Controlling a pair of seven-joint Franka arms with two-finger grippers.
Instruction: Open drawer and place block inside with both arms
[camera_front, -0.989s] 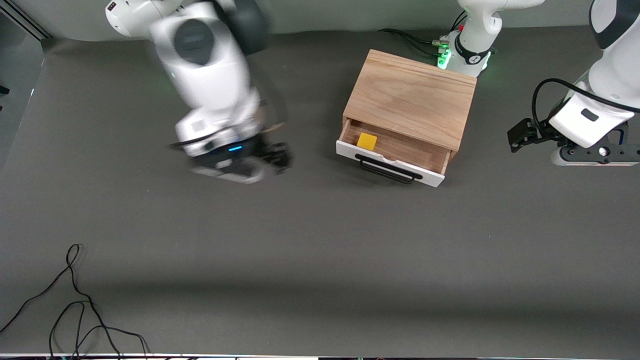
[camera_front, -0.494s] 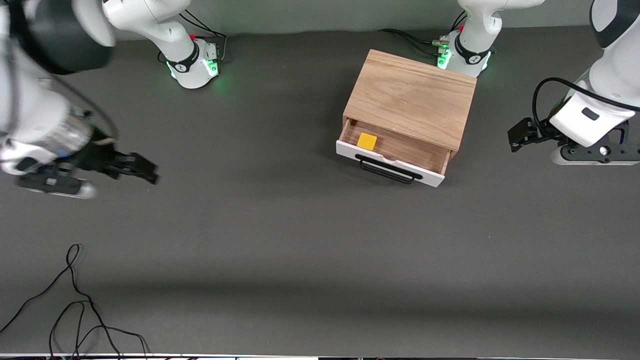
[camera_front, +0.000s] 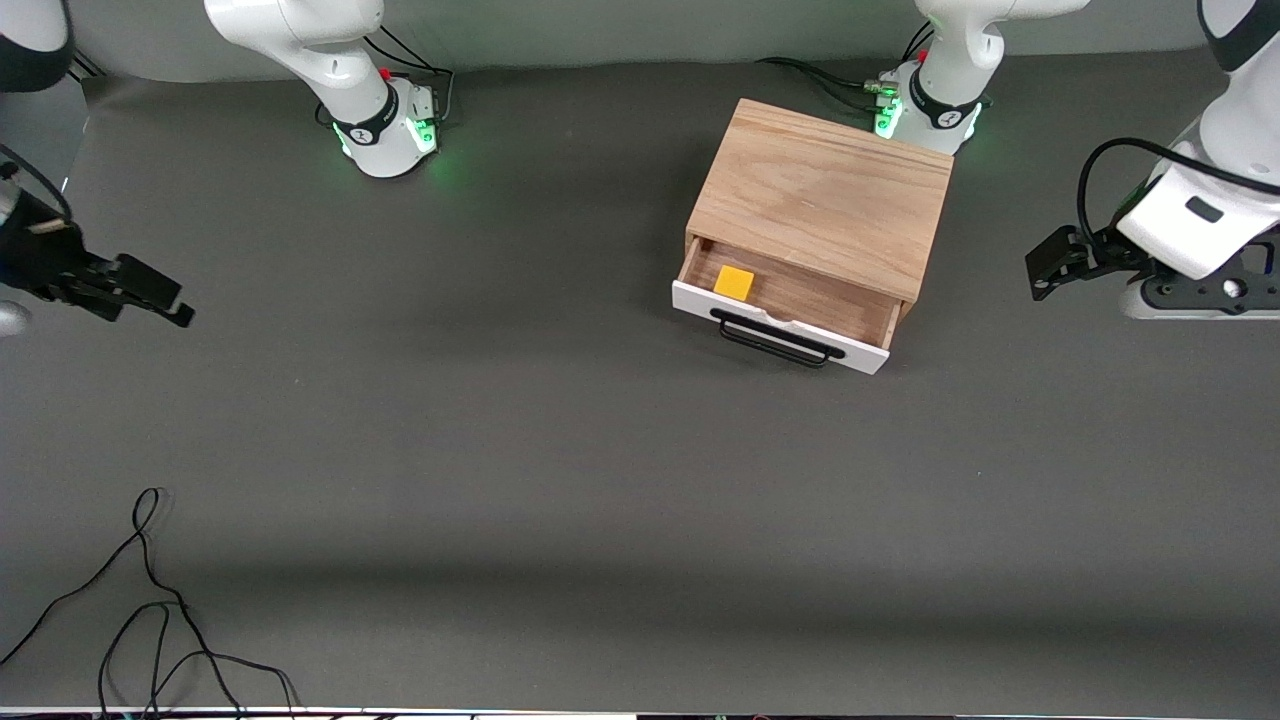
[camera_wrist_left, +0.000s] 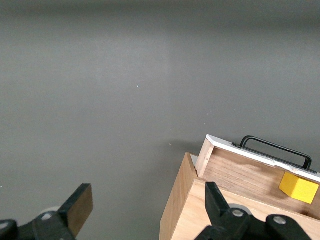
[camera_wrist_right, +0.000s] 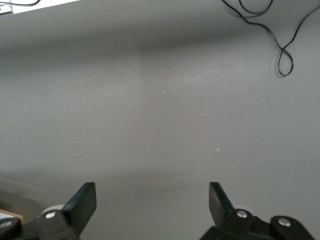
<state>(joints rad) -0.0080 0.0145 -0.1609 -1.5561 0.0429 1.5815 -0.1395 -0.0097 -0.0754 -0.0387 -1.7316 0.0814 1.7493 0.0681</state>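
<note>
The block lies inside the drawer, in the corner toward the right arm's end, just right of centre in the upper half of the front view. The drawer stands pulled out of the oak cabinet, its white front and black bar handle facing the front camera.

Judgement: both steps, opening and placing, appear complete; nothing visibly remains unless the drawer is to be closed, which the task does not ask.

The right gripper hangs at the view's left edge over bare table, well apart from the cabinet, fingers apart and empty. The left gripper hangs at the right edge, beside the cabinet, fingers likewise spread and empty. A loose black cable lies at lower left.
</note>
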